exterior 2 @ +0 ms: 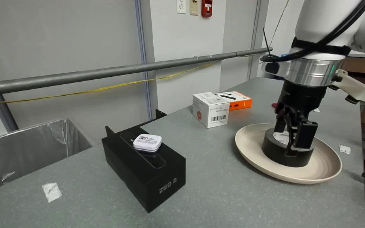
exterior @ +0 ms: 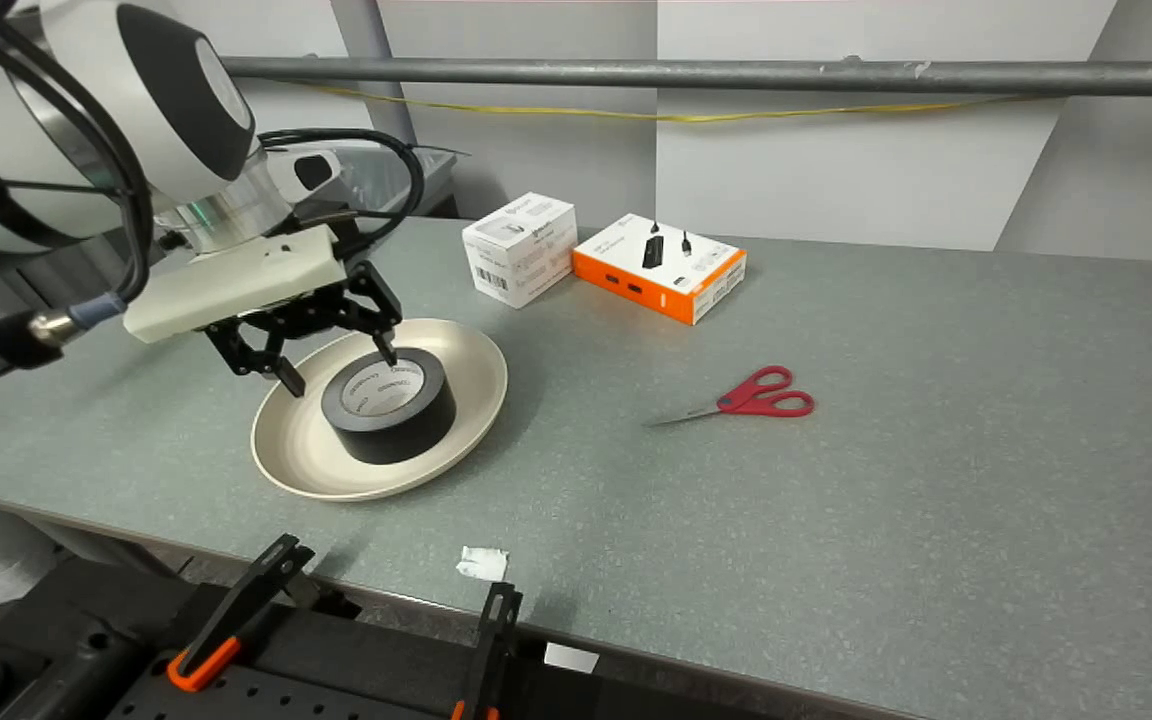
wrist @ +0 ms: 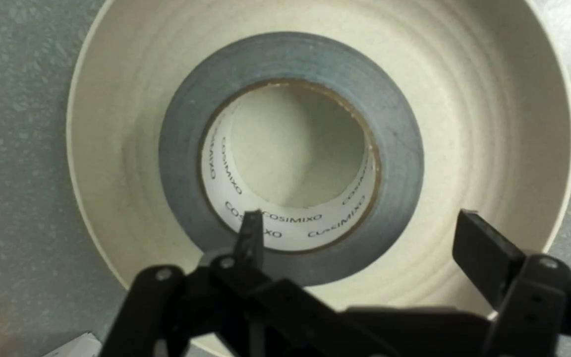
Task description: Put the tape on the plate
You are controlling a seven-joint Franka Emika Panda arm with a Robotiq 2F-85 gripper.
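The tape point(exterior: 398, 438), a thick black roll with a white printed core, lies flat inside the plate point(exterior: 476, 385), near its middle. The cream plate point(exterior 2: 249, 142) sits on the grey table, and the tape point(exterior 2: 272, 150) rests in it in both exterior views. My gripper point(exterior: 342, 372) is open with nothing between its fingers, just above the tape and plate. In the wrist view the gripper point(wrist: 360, 213) has one finger over the core of the tape point(wrist: 290, 55) and the other over the bare plate point(wrist: 488, 124). Whether a fingertip touches the tape cannot be told.
Red-handled scissors point(exterior: 764, 395) lie on the table. A white box point(exterior: 521, 250) and an orange-and-white box point(exterior: 661, 268) stand behind the plate. A black box point(exterior 2: 144, 171) bears a white tin point(exterior 2: 147, 143). A pipe point(exterior: 716, 76) runs along the wall. Clamps point(exterior: 496, 640) grip the front edge.
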